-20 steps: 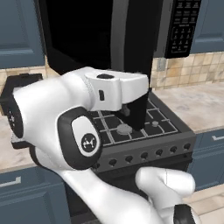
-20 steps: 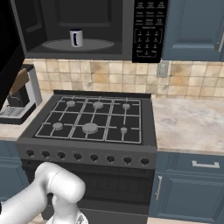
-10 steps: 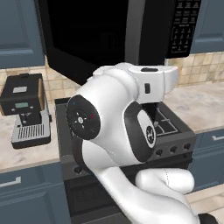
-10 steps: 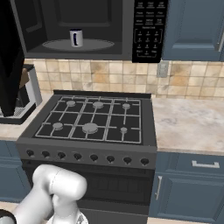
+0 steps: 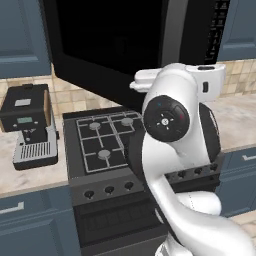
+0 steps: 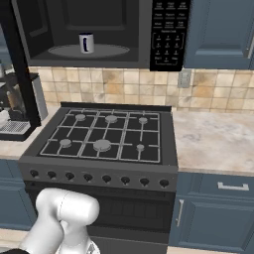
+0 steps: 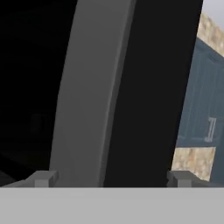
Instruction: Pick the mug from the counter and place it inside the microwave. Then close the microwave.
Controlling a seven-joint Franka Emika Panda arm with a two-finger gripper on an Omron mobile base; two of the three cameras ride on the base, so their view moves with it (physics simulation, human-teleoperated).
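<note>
Since a second earlier the arm had swung off the stove toward the open microwave (image 6: 124,34) door. Fingers (image 7: 111,178) spread wide, empty. Mug (image 6: 86,43) sat inside; closing remained.

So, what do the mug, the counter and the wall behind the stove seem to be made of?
The mug: probably glazed ceramic, judging by its smooth pale body with a dark handle. The counter: looks like polished stone, as it is beige with marbled veining. The wall behind the stove: seemingly stone or ceramic tiles, since it shows square tan pieces with grout lines. All is rendered, so these are guesses.
</note>
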